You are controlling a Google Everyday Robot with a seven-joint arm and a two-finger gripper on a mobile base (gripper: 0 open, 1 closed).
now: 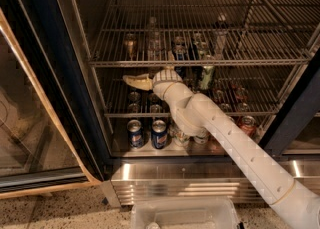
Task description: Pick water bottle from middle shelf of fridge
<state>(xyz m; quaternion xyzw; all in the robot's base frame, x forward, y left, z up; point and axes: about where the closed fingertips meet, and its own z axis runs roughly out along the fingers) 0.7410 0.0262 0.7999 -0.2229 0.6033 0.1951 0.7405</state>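
Observation:
The fridge (65, 73) stands open, with a dark frame and chrome wire racks. The water bottle (152, 40), clear with a pale cap, stands upright on the middle shelf (200, 63) among several cans and a dark-capped bottle (220, 35). My gripper (135, 81) is inside the fridge above that shelf, just under the front rail of the shelf over it. It points into the fridge, in front of the water bottle, and holds nothing that I can see. My white arm (225, 138) runs in from the lower right and hides part of the lower racks.
A green-and-white bottle (206, 77) sits on the middle shelf, with several cans (134, 102) on the fridge floor below. Two blue cans (136, 133) stand on the floor panel. The glass door (30, 138) hangs open at left. A ribbed steel strip (200, 185) and a white bin (182, 215) lie in front.

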